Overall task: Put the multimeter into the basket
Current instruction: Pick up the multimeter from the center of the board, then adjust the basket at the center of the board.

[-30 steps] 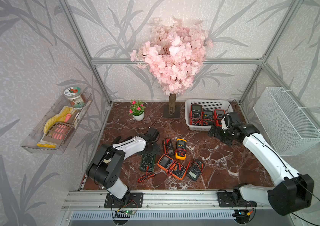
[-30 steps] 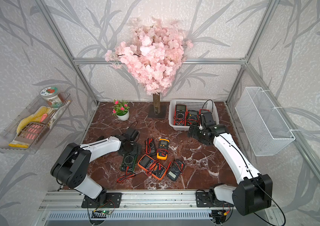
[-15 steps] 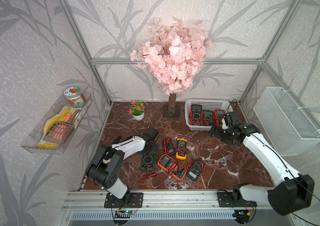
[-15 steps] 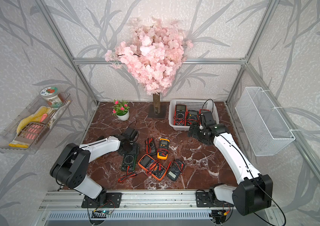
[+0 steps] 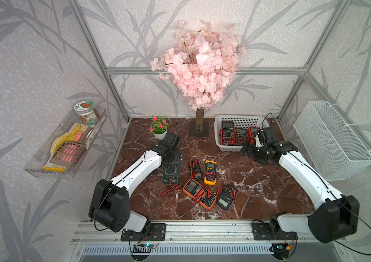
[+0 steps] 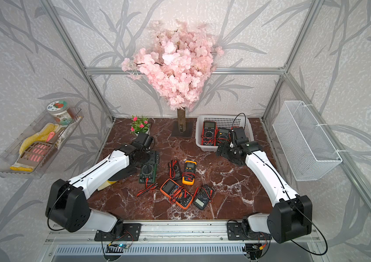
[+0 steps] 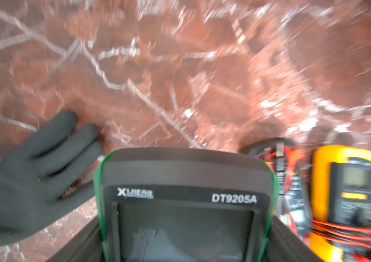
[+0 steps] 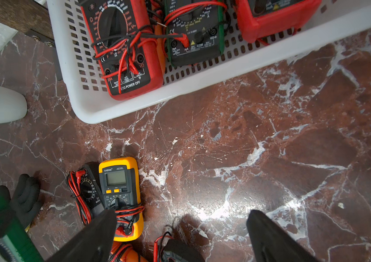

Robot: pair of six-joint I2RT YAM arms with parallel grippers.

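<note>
A green-edged black multimeter (image 5: 170, 172) (image 6: 148, 171) is held up off the marble left of the loose pile. My left gripper (image 5: 175, 156) (image 6: 151, 157) is at its screen end. In the left wrist view the multimeter (image 7: 186, 177) fills the space between the jaws, and my left gripper (image 7: 185, 226) is shut on its green sides. The white basket (image 5: 241, 119) (image 6: 223, 118) (image 8: 202, 84) stands at the back right with three multimeters inside. My right gripper (image 5: 247, 150) (image 6: 220, 150) (image 8: 181, 214) hangs open and empty over bare marble just in front of the basket.
A yellow multimeter (image 5: 210, 169), an orange one (image 5: 199, 192) and two dark ones (image 5: 194, 169) (image 5: 226, 197) lie mid-table with loose leads. A black glove (image 7: 28, 177) (image 8: 25, 197) rests beside the green multimeter. Flower pot (image 5: 159, 129), tree base (image 5: 199, 129), wire bin (image 5: 332, 140).
My left gripper's jaws have closed in onto the green-edged multimeter. My left arm has visibly shifted, and the right gripper stays open.
</note>
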